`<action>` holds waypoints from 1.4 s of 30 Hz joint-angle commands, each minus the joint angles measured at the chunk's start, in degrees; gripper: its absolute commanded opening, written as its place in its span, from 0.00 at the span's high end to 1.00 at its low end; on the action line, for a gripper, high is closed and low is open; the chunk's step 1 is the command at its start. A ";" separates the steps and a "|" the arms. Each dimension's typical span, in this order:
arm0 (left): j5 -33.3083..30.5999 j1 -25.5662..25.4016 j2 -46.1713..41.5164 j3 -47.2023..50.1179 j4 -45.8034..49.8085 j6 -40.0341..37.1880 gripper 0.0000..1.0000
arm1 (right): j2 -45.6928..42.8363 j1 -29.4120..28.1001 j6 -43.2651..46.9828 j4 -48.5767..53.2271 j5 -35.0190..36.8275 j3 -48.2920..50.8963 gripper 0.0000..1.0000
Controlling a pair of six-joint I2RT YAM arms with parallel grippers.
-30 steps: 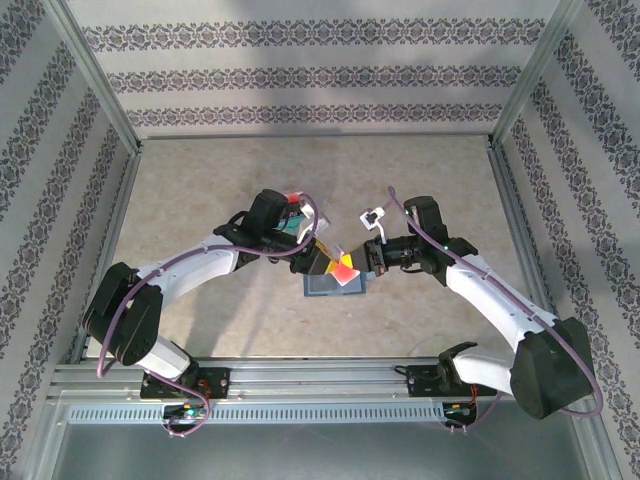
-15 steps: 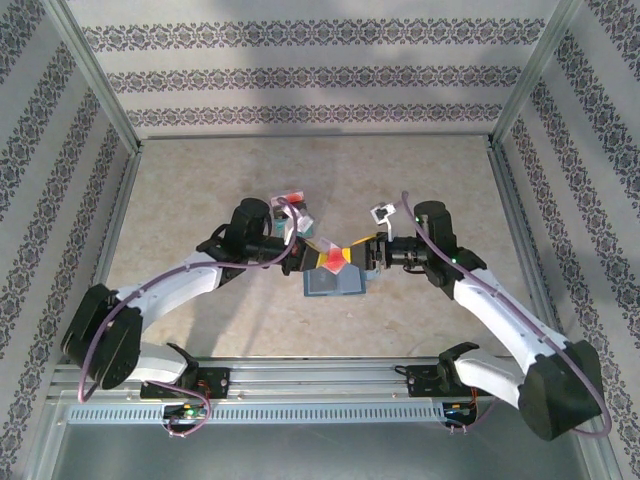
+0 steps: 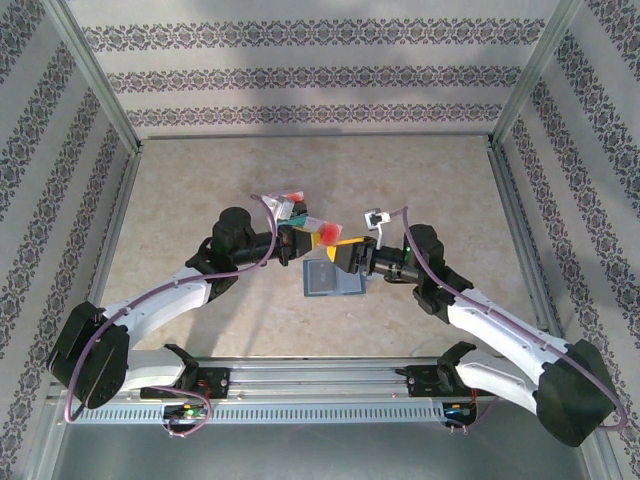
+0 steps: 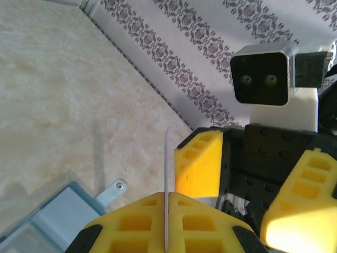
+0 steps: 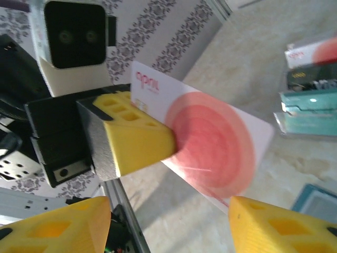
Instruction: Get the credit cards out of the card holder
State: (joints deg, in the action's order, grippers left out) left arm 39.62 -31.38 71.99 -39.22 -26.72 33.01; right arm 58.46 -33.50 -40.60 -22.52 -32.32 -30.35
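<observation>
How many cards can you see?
4. A red-circle white card is pinched in the left gripper. A red-and-white card, a black card and a teal card lie on the table. More may hide inside the card holder.

Left arm [image 3: 170,293], right arm [image 3: 500,331]: white link shells, black joint housings, black elbow and shoulder blocks. One purple cable [image 3: 404,222] runs along each arm, looping free near wrist and base.

Gripper fingers [image 5: 134,139]: yellow plastic wedges moulded with rectangular pockets, bolted to black blocks with small round screw holes.

Wrist camera [image 4: 261,74]: pale grey box, black face, two small round lenses, seated on a white bracket. Same build both sides.
</observation>
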 commanded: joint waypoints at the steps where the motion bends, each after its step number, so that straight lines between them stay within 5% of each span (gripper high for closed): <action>1: 1.02 0.51 -0.68 0.55 -6.65 3.53 1.00 | 1.81 -0.39 -2.18 -8.21 3.04 0.11 0.41; 17: 1.41 0.50 -4.09 0.86 -7.02 4.07 1.00 | -2.65 2.44 -5.32 -10.87 6.88 4.87 0.48; 29: 5.01 0.44 -2.61 0.55 -11.61 7.99 1.00 | 1.35 1.59 -7.74 -18.66 1.20 1.71 0.52; 38: 4.86 0.42 -0.88 0.54 -13.21 8.35 1.00 | 4.80 0.78 -10.29 -25.65 -1.95 0.29 0.69; 42: 4.65 0.44 0.51 0.38 -14.92 8.94 0.99 | 5.53 0.50 -11.29 -27.57 -2.89 0.47 0.89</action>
State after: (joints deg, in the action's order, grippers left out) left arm 43.46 -31.00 71.44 -38.04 -37.91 41.08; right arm 63.75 -32.25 -51.09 -44.36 -32.47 -28.36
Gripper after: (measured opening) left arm 0.046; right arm 0.124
